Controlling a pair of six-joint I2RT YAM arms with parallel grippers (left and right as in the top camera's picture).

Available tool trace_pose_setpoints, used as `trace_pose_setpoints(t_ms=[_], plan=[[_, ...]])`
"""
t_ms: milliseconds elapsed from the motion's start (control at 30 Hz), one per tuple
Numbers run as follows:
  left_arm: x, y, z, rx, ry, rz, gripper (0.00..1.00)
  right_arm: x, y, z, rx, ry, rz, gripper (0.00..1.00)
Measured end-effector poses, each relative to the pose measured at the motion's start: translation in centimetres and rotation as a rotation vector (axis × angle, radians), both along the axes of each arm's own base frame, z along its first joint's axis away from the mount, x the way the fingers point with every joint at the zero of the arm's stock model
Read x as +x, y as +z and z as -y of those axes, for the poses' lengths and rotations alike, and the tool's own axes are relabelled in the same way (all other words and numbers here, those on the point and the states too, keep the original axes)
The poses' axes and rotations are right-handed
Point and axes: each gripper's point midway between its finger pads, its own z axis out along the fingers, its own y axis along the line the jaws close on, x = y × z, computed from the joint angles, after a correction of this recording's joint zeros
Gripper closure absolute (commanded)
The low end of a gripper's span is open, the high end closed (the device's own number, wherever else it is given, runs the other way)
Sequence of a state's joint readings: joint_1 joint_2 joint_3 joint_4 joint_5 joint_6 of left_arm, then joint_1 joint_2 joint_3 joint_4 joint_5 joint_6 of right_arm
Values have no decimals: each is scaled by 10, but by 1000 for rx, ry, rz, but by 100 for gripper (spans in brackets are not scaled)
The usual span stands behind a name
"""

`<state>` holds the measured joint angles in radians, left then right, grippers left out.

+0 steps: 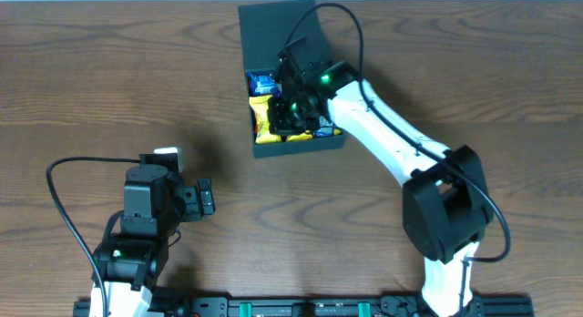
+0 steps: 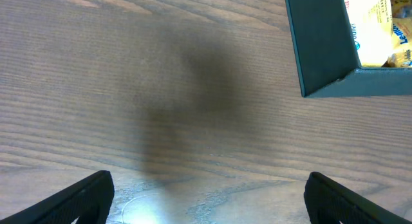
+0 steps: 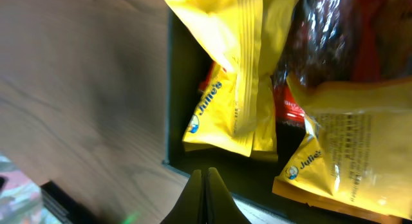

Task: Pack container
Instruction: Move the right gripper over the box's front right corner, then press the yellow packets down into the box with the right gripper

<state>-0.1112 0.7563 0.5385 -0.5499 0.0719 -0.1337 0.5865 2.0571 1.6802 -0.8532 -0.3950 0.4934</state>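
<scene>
Starting overhead: spotting the container (image 1: 299,148) at the far middle of the table (image 1: 109,80), flap lid thrown back away from the robot, yellow packets (image 1: 264,118) and a blue packet (image 1: 262,82) inside. Seeing the right gripper (image 1: 291,117) down over the load, and the left gripper (image 1: 205,197) parked on the robot's side, well apart from the box.

Switching to the left wrist: catching the left gripper (image 2: 209,201) spread wide, holding nothing, hovering over bare wood. Picking out a corner of the container (image 2: 322,50) at upper right, with yellow packets (image 2: 373,31) showing over the wall.

Over to the right wrist: finding the right gripper (image 3: 206,185) pinched fully together with nothing between the tips, poised just above the container's inner wall (image 3: 172,108). Reading "Julie's" on the yellow packets (image 3: 235,76), and glimpsing a red packet (image 3: 290,108) wedged behind them.

Judging the step as settling the packets low enough for the flap to close. To do it well:
- Press gently on the flat of a packet, never the crimped seam.
- Keep the closed tips off the cardboard wall.
- Lift straight up before swinging away.
- Leave the hinge side clear.
</scene>
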Motion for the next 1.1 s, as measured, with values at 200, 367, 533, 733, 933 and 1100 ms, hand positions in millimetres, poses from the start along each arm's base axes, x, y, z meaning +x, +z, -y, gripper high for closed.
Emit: trace_pose_setpoints(t_ms=[200,367,533,733,933,1100], plan=[[0,0,0,0,0,0,5,-11,-5,-10,-26,30,5,99],[0,0,0,0,0,0,5,-24,-17,-10,-53,46,-3,99],[0,0,0,0,0,0,5,-36,-23,-5,-76,49,-24,99],[0,0,0,0,0,0,5,-69,-50,10,-176,70,-140,99],[0,0,0,-1,0,0,5,-59,-44,-9,-96,84,-90,99],[0,0,0,0,0,0,5,-43,-30,-30,-4,105,9,99]])
